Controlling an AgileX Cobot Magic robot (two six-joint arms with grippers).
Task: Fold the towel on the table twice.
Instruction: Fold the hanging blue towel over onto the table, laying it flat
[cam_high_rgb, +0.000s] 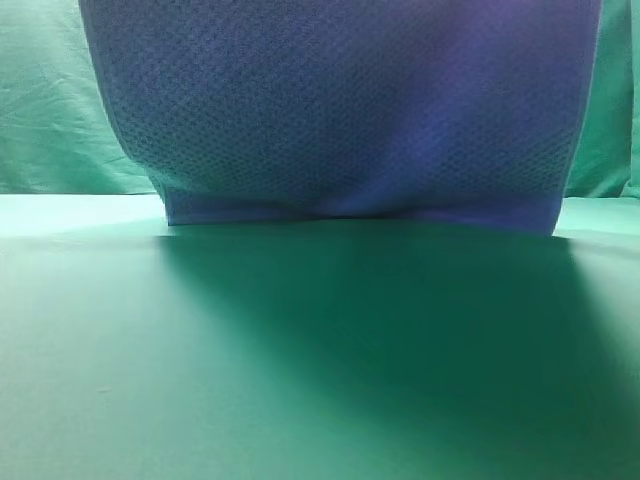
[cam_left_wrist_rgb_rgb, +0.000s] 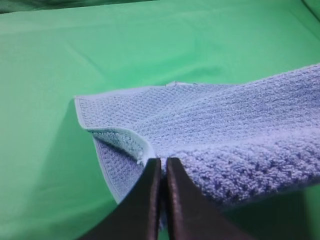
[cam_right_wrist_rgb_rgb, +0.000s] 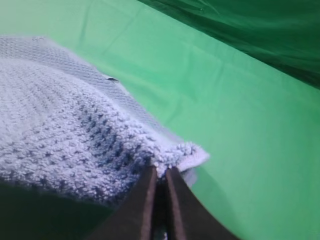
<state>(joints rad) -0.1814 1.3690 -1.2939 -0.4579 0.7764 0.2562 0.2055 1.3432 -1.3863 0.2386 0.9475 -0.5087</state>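
The blue-grey waffle-weave towel (cam_high_rgb: 340, 100) hangs lifted across the upper half of the exterior high view, its lower hem resting on the green table (cam_high_rgb: 300, 380). Both grippers sit above that view's top edge. In the left wrist view my left gripper (cam_left_wrist_rgb_rgb: 161, 162) is shut on the towel (cam_left_wrist_rgb_rgb: 210, 135) at its near corner, and the cloth slopes away down to the table (cam_left_wrist_rgb_rgb: 50, 75). In the right wrist view my right gripper (cam_right_wrist_rgb_rgb: 159, 170) is shut on the other corner of the towel (cam_right_wrist_rgb_rgb: 60, 115), which bulges to the left above the table (cam_right_wrist_rgb_rgb: 240, 125).
A wrinkled green backdrop cloth (cam_high_rgb: 50, 100) hangs behind the table on both sides of the towel, and shows as a dark green fold (cam_right_wrist_rgb_rgb: 260, 30) at the top right of the right wrist view. The towel casts a broad shadow on the near table.
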